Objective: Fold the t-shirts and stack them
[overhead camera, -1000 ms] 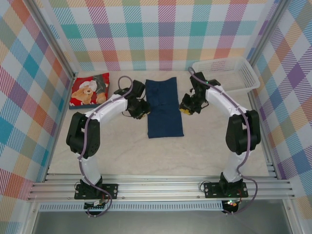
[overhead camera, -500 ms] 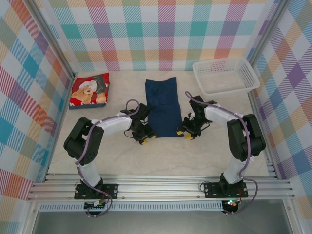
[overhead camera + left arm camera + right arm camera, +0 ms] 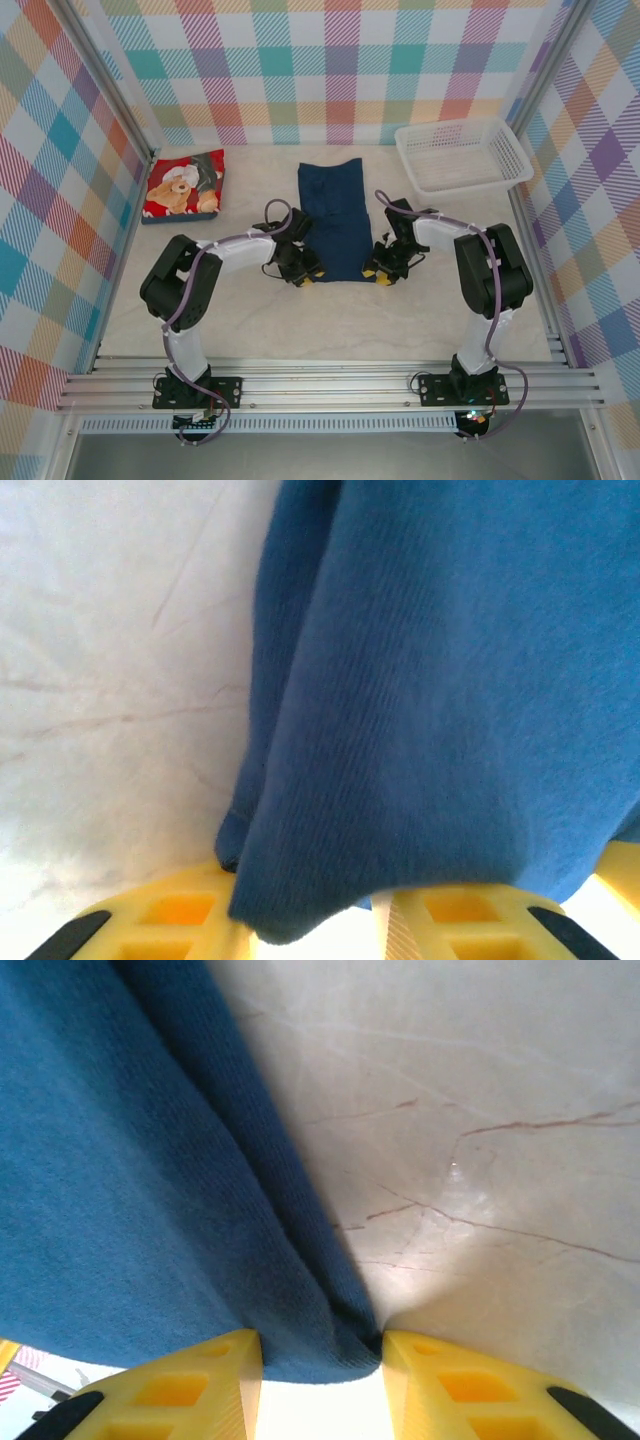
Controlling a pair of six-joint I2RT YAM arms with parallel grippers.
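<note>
— Finished yet?
— No. Closing on the blue shirt (image 3: 335, 215) on the desk (image 3: 330, 325) at its near corners, left fingers (image 3: 304, 277) and right fingers (image 3: 379, 272) not yet clamped on cloth.
— Red shirt (image 3: 185, 185)?
— Folded already, far left. Not stacked yet.

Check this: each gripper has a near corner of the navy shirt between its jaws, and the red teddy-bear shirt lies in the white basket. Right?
No. The red teddy-bear shirt lies on the table at back left, apart from the white basket; the top external view shows it. The rest stands.
</note>
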